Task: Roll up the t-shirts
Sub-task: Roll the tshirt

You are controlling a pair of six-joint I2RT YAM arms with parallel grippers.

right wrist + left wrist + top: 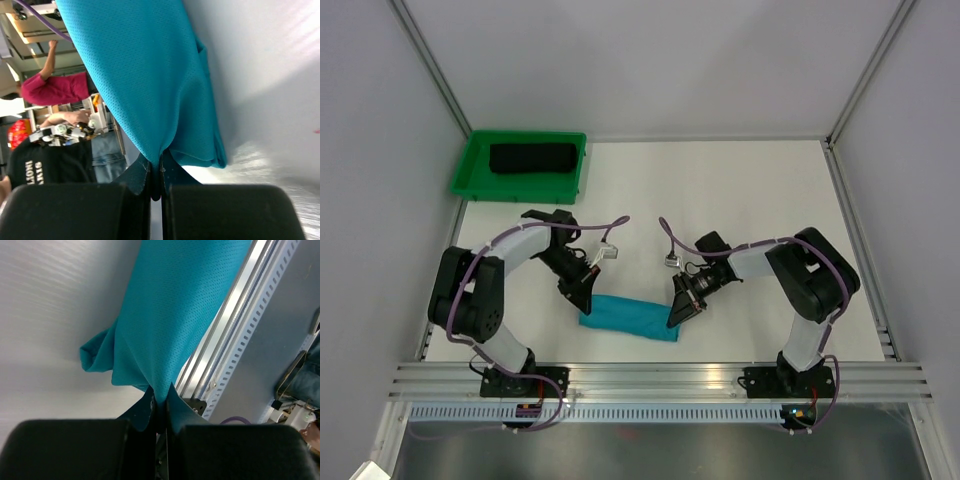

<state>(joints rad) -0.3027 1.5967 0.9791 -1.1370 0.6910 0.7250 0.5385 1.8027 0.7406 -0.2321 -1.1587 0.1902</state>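
The teal t-shirt point(628, 317) lies as a narrow folded band near the table's front edge, between the two arms. My left gripper point(582, 301) is shut on its left end; the wrist view shows the teal cloth point(170, 325) pinched between the black fingers point(182, 412). At the band's right end my right gripper point(677, 312) is shut on the same teal cloth point(145, 85), which is drawn into the jaws there. The black t-shirt point(532, 158) lies rolled in the green tray point(470, 170) at the back left.
An aluminium rail point(660, 380) runs along the near edge just in front of the shirt. White walls and metal posts close the table's sides. People and clutter show beyond the table in the right wrist view.
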